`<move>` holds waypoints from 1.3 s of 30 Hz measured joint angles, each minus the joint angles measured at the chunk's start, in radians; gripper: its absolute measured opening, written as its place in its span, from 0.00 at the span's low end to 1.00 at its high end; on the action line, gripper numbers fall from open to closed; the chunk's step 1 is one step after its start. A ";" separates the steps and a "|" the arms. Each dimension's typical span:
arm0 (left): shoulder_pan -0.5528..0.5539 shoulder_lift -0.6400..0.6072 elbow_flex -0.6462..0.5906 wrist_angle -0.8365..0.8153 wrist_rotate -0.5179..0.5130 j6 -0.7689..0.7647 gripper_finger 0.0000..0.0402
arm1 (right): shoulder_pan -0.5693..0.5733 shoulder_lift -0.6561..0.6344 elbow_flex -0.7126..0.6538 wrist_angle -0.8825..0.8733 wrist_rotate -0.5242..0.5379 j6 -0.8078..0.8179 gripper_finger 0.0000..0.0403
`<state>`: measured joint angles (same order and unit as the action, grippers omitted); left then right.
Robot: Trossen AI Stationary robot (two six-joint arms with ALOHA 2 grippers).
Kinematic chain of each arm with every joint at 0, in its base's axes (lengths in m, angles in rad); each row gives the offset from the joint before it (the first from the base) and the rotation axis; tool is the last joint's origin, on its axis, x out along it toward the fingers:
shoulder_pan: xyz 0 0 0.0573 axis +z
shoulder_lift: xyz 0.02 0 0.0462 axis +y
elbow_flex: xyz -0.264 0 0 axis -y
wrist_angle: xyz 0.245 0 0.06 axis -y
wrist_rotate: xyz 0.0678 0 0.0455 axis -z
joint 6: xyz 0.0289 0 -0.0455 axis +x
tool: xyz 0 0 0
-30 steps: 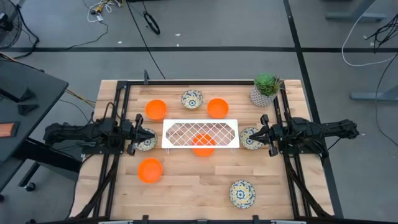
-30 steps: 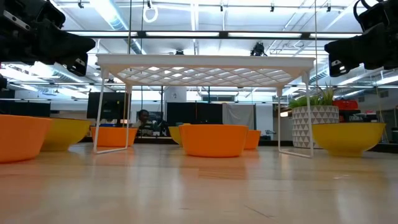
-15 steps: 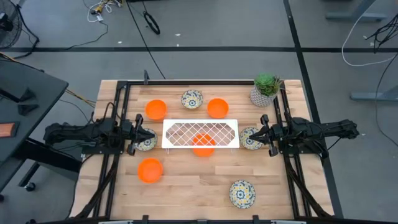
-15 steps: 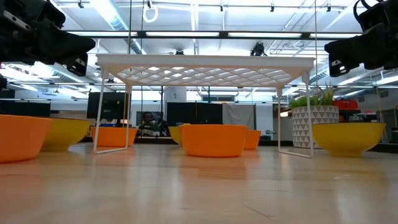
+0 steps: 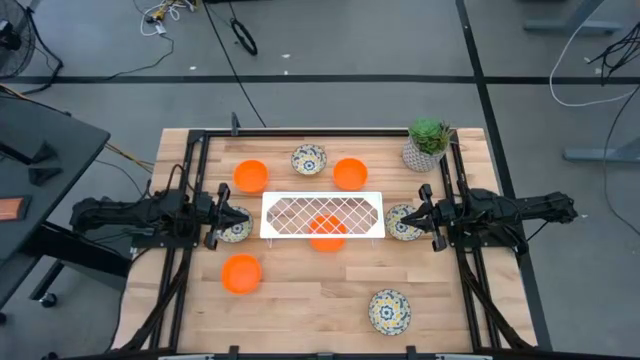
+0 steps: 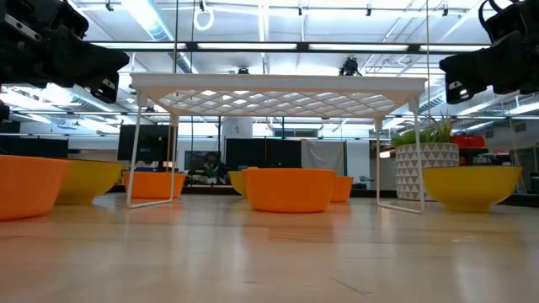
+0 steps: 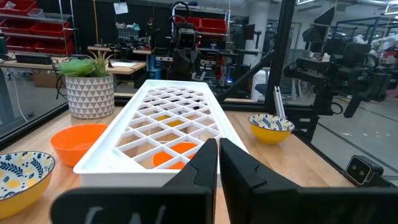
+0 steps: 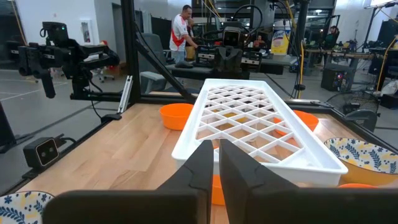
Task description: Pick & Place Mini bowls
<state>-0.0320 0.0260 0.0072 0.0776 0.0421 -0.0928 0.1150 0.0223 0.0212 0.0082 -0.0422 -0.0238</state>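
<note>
Several mini bowls stand on the wooden table. Orange ones sit at the far left [image 5: 250,176], far middle [image 5: 350,173] and near left [image 5: 241,273], and one [image 5: 326,232] is under the white lattice rack [image 5: 322,216]. Patterned ones are at the far middle [image 5: 309,159], the near right [image 5: 389,310], and one lies below each gripper [image 5: 236,228] [image 5: 404,222]. My left gripper [image 5: 228,216] hovers level at the rack's left end, shut and holding nothing. My right gripper [image 5: 418,217] hovers level at the rack's right end, also shut and holding nothing.
A potted green plant [image 5: 428,143] stands at the table's far right corner. The rack stands on thin legs [image 6: 135,143] in the middle of the table. Black frame rails [image 5: 180,280] run along the left and right sides. Bare wood lies along the near edge [image 5: 310,310].
</note>
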 joint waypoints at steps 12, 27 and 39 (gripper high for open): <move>0.000 0.000 0.000 0.000 0.000 0.000 0.06 | 0.000 0.000 0.000 0.000 0.000 0.000 0.08; 0.000 0.000 0.000 0.000 0.000 0.000 0.06 | 0.000 0.000 0.000 0.000 0.000 -0.014 0.08; 0.000 0.000 0.000 0.000 0.000 0.000 0.06 | 0.000 0.000 0.000 0.127 0.000 -0.024 0.08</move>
<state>-0.0322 0.0260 0.0073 0.0779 0.0420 -0.0925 0.1150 0.0223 0.0212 0.1356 -0.0418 -0.0482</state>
